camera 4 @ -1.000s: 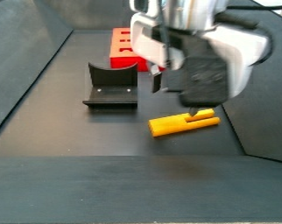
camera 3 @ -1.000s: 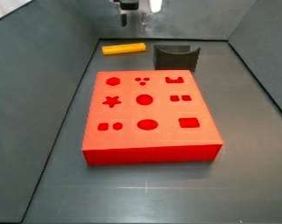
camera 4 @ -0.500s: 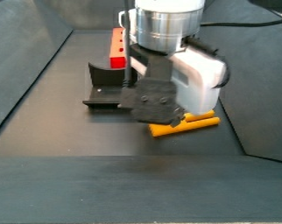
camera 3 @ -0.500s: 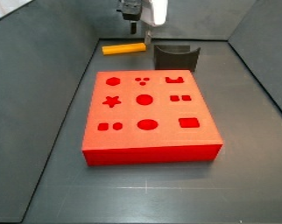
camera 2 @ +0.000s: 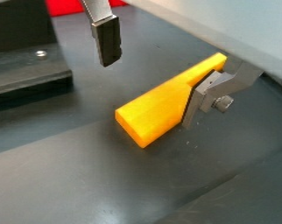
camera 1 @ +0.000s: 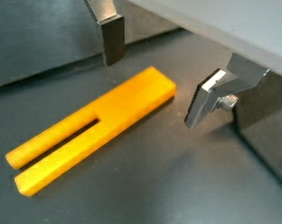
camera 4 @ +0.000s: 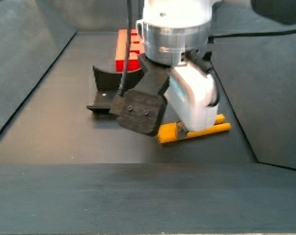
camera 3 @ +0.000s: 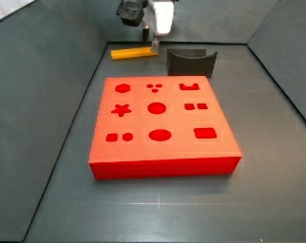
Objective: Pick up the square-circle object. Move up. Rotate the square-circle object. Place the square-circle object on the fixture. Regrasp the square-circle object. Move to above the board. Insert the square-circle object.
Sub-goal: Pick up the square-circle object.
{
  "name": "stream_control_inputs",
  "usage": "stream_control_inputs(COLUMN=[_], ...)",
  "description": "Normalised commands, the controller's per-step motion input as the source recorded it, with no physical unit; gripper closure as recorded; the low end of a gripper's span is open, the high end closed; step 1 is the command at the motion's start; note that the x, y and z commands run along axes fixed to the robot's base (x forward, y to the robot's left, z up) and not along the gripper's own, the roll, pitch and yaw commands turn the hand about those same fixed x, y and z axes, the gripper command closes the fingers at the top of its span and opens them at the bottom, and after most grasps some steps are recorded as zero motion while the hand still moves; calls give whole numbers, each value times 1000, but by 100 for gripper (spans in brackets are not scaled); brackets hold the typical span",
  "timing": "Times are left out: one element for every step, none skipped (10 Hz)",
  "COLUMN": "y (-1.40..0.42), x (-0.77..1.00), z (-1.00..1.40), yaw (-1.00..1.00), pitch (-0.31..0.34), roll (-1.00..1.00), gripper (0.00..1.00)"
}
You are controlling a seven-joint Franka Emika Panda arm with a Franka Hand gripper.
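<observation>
A: Dark grey floor [camera 3: 168, 204], grey sloped walls all round. Biggest item: large flat red rectangular board [camera 3: 162, 128] with darker shaped holes, mid-floor in a side view. Behind it, small dark grey-black fixture [camera 3: 191, 62] with a U notch on top.

B: And the peg?

A: Small yellow-orange elongated square-circle object [camera 1: 95, 129], lying flat on the floor, just beside the fixture, well clear of the board. Slot cut along one end, seen in a wrist view. In a side view [camera 4: 195, 130] it is partly hidden by the arm.

B: Gripper?

A: Silver two-finger gripper [camera 1: 155, 68], low over the peg's solid end. Flat silver fingers [camera 2: 106, 39] stand apart, one on each side of the bar; nothing between them but the peg lying below. Neither pad touches it.

B: Step in hand?

A: Judged: the pick-up, not yet closed. To do it well, centre the bar between the pads, bring the pads level with its side faces, then squeeze across the narrow width on the solid end, not the slotted part, which might flex. Squeeze squarely so it does not twist.

B: Arm pose?

A: Wrist points straight down, the white body of the hand [camera 4: 187, 78] above the peg; fingers straddle the bar across its length.
</observation>
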Motion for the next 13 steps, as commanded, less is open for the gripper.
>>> stream_control_inputs(y=[69, 111, 117, 123, 129, 200, 203, 171, 94, 0, 0, 0, -154], x=[9, 0, 0, 0, 0, -26, 0, 0, 0, 0, 0, 0, -49], z=[-274, -174, -71, -11, -3, -106, -237, -294, -323, -357, -311, -363, -449], yaw=[-491, -431, -366, -309, -260, -240, -174, -100, -57, -17, -3, 0, 0], pitch=[-133, -207, -260, -299, -304, -264, -223, -191, -173, -170, -187, -171, -176], roll=[-393, -447, -496, -500, -500, -487, -440, -417, -399, -369, -379, -350, -174], gripper=[0, 0, 0, 0, 0, 0, 0, 0, 0, 0, 0, 0, 0])
